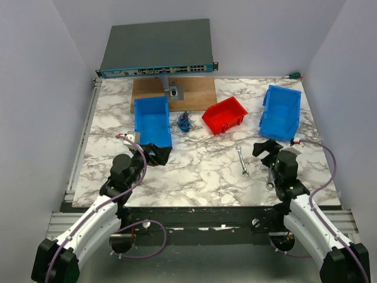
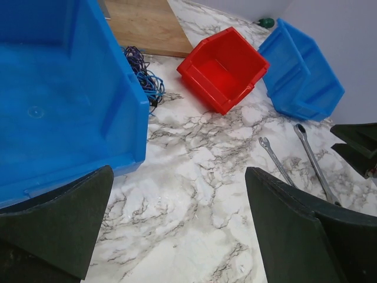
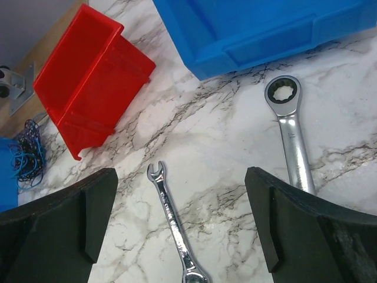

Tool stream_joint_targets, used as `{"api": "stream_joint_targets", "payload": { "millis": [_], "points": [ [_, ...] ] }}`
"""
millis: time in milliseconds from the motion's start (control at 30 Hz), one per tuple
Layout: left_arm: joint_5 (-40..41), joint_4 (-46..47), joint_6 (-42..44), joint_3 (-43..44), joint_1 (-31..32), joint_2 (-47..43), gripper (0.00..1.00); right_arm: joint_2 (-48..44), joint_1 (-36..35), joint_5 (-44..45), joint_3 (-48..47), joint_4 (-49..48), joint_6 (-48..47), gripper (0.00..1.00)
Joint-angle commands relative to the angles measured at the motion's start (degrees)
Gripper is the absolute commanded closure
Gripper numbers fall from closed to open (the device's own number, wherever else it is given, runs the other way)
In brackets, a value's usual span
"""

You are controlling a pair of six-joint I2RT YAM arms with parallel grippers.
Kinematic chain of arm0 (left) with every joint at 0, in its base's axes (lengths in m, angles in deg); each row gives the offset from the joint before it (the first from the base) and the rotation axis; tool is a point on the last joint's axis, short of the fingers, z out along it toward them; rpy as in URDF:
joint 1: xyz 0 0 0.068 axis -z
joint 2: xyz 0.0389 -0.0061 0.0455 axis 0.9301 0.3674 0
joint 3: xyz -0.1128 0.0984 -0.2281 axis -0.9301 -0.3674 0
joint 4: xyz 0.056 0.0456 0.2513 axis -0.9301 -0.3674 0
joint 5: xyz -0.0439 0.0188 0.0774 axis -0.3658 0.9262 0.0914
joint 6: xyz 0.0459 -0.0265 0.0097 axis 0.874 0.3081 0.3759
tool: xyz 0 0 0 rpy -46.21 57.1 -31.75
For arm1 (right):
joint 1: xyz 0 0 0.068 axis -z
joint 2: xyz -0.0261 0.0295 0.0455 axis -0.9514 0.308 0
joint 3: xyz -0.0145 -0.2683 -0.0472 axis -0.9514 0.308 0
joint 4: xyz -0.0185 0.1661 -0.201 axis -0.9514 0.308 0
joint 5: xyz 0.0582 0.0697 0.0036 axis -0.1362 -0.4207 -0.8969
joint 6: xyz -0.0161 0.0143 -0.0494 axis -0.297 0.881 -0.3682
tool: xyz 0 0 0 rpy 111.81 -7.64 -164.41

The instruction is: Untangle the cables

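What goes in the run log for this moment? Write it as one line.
cables: tangled heap between left blue bin and red bin, not gripped | left gripper: open, empty | right gripper: open, empty

The cables [image 1: 184, 122] lie in one tangled clump (blue and dark strands) on the table [image 1: 200, 171].

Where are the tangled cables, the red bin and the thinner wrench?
cables [image 1: 185, 122], top view, middle of the tangle.
red bin [image 2: 219, 73], left wrist view, inside floor.
thinner wrench [image 3: 177, 227], right wrist view, its shaft.

Marble table [image 1: 206, 171], cables [image 1: 184, 122], bins [image 1: 231, 122], wrenches [image 1: 242, 161], board [image 1: 197, 94]
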Motion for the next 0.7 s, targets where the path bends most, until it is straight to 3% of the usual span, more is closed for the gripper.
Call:
{"api": "stream_joint_targets", "payload": {
  "millis": [0, 167, 333, 667],
  "points": [
    [1.51, 0.54, 0.56, -1.65, 0.25, -2.8, 0.01, -0.33, 0.04, -4.37, -1.04, -0.58, -2.22, 0.0],
    [-2.58, -1.39, 4.5, -1.36, 0.25, -5.18, 0.01, 4.84, -0.54, -15.98, -3.35, -5.32, -5.69, 0.0],
    [-7.66, -0.2, 6.39, -1.61, 0.25, -5.99, 0.01, 19.38, -7.87, -14.33, -12.07, -5.35, -7.65, 0.0],
    [-5.81, -1.15, 6.56, -2.1, 0.25, -7.55, 0.01, 44.1, -22.91, -11.59, -28.04, -12.72, -4.68, 0.11]
  ]
}}
